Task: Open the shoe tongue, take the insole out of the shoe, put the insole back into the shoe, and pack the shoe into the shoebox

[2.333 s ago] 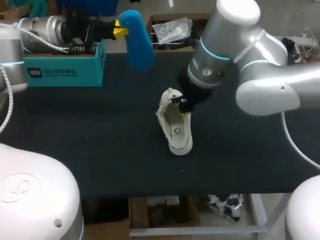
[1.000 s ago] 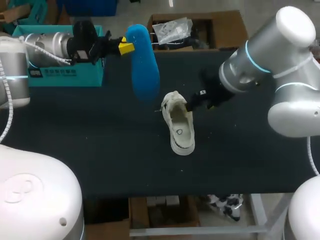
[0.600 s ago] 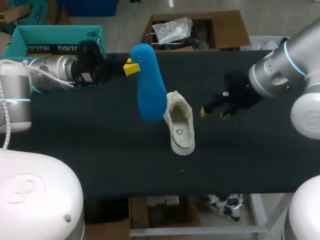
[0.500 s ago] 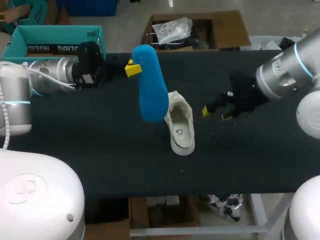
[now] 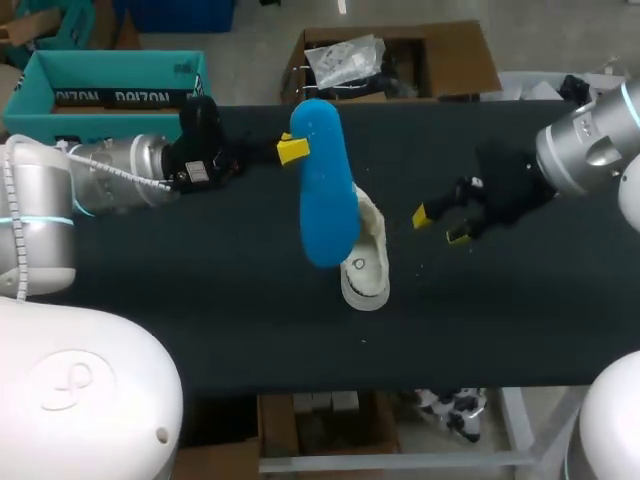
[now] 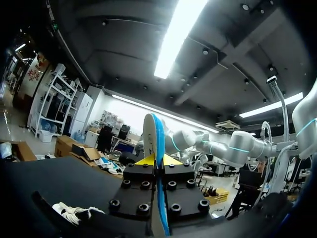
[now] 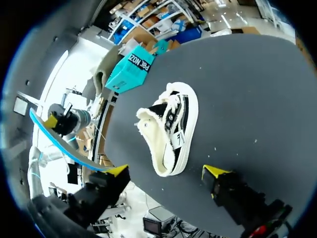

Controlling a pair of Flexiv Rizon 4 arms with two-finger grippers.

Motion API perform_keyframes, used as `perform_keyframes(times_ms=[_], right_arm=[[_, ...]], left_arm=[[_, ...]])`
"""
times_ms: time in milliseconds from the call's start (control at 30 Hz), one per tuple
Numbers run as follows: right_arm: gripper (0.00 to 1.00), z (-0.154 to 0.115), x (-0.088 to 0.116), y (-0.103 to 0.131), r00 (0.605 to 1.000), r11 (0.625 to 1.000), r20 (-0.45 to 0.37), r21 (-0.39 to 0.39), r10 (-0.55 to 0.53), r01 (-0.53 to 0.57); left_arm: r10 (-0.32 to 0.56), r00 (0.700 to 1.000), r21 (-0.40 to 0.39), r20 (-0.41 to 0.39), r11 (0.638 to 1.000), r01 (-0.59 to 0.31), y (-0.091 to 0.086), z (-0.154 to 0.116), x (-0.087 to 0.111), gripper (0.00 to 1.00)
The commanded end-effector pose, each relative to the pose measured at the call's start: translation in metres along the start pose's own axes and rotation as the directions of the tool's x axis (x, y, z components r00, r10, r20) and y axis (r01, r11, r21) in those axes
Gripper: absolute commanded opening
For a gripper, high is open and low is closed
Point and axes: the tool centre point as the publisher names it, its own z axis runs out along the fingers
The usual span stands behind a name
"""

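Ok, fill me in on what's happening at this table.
The left end effector is shut on the blue insole and holds it in the air close to the shoe, so the insole is out of the shoe. The shoe lies on the table with nothing gripping it. The right end effector is open and empty, off to the shoe's right. The teal shoebox sits at the table's far left, with no shoe packed in it yet.
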Motion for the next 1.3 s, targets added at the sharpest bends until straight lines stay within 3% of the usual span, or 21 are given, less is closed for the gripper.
perform_keyframes(times_ms=[33,100,133,167,567,600,633,667,700,733,767,800,833,1300], right_arm=[[1.00,-0.003,-0.003,0.006,0.989,0.990,-0.079,0.073,0.128,-0.122],[1.00,-0.004,-0.003,0.006,0.959,0.963,-0.114,0.107,0.260,-0.248],[1.00,-0.004,-0.005,0.005,0.916,0.926,-0.159,0.153,0.367,-0.344],[1.00,-0.003,-0.004,0.003,0.910,0.916,-0.140,0.156,0.390,-0.368],[1.00,-0.005,0.002,0.001,0.913,0.920,-0.146,0.158,0.381,-0.359],[1.00,-0.003,0.001,0.009,0.869,0.880,-0.184,0.230,0.458,-0.416],[1.00,-0.001,0.002,0.015,0.872,0.873,-0.136,0.220,0.470,-0.436],[1.00,0.000,0.006,0.020,0.840,0.846,-0.158,0.239,0.519,-0.478],[1.00,0.001,0.008,0.024,0.763,0.764,-0.162,0.327,0.626,-0.557],[1.00,0.004,0.009,0.025,0.716,0.709,-0.118,0.317,0.688,-0.629],[1.00,0.003,0.011,0.026,0.614,0.624,-0.158,0.357,0.773,-0.695],[1.00,0.004,0.012,0.025,0.493,0.498,-0.135,0.438,0.859,-0.748],[1.00,0.003,0.018,0.019,0.470,0.462,-0.071,0.361,0.880,-0.810],[1.00,0.003,0.018,0.019,0.470,0.462,-0.071,0.361,0.880,-0.810]], left_arm=[[-0.009,0.993,0.012,0.121,1.000,0.007,0.002,0.004,0.002,0.00],[-0.019,0.991,0.017,0.134,1.000,0.017,0.003,0.004,0.000,0.00],[-0.029,0.990,0.022,0.138,0.999,0.026,0.003,0.004,-0.001,0.00],[-0.030,0.990,0.021,0.140,0.999,0.027,0.003,0.004,-0.001,0.00],[-0.034,0.989,0.025,0.143,0.999,0.031,0.003,0.003,-0.002,0.00],[-0.034,0.989,0.025,0.143,0.999,0.031,0.003,0.003,-0.002,0.00],[-0.034,0.989,0.025,0.143,0.999,0.031,0.003,0.003,-0.002,0.00],[-0.034,0.989,0.025,0.143,0.999,0.031,0.003,0.003,-0.002,0.00],[-0.034,0.989,0.025,0.143,0.999,0.031,0.003,0.003,-0.002,0.00],[-0.034,0.989,0.025,0.143,0.999,0.031,0.003,0.003,-0.002,0.00],[-0.034,0.989,0.025,0.143,0.999,0.031,0.003,0.003,-0.002,0.00],[-0.034,0.989,0.025,0.143,0.999,0.031,0.003,0.003,-0.002,0.00],[-0.034,0.989,0.025,0.143,0.999,0.031,0.003,0.003,-0.002,0.00],[-0.034,0.989,0.025,0.143,0.999,0.031,0.003,0.003,-0.002,0.00]])
